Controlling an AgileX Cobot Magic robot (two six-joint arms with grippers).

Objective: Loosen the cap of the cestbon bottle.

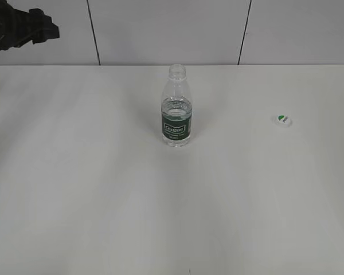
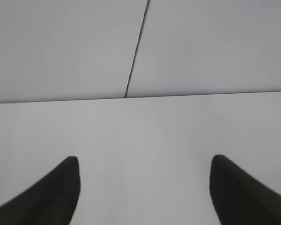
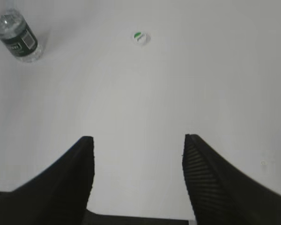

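**Cap off and lying apart from the bottle; both grippers spread and empty**

Nearest, right wrist view: the right gripper [image 3: 138, 154] hangs over bare table [image 3: 215, 84], jaws spread wide with nothing between them. The ribbed inner face of one finger [image 3: 196, 173] is plain to see; the other is too dark to read. From here the cap [image 3: 140, 37] lies at 12 o'clock, well beyond the fingertips, and the cestbon bottle [image 3: 19, 40] sits at about 10 o'clock, cut off by the frame's top-left corner.

Left wrist view: the left gripper [image 2: 143, 183] is likewise spread and holds nothing. It looks across empty tabletop toward the wall panels [image 2: 201, 47]; neither task object shows in it.

Exterior view, mid-table: the bottle [image 1: 177, 106] stands upright near centre, neck open, partly filled with water. The cap [image 1: 283, 120] rests flat at its 3 o'clock, well apart, green mark up. Judgement: the cap is already fully off, beyond loosening, so the task looks done; the upright stance keeps the water in.

Far: a dark arm section [image 1: 20, 31] enters at 10 o'clock, top-left, mostly cropped. Which part of the arm it is I cannot tell. The right arm is out of the exterior view entirely. The cap's print is too small to read.
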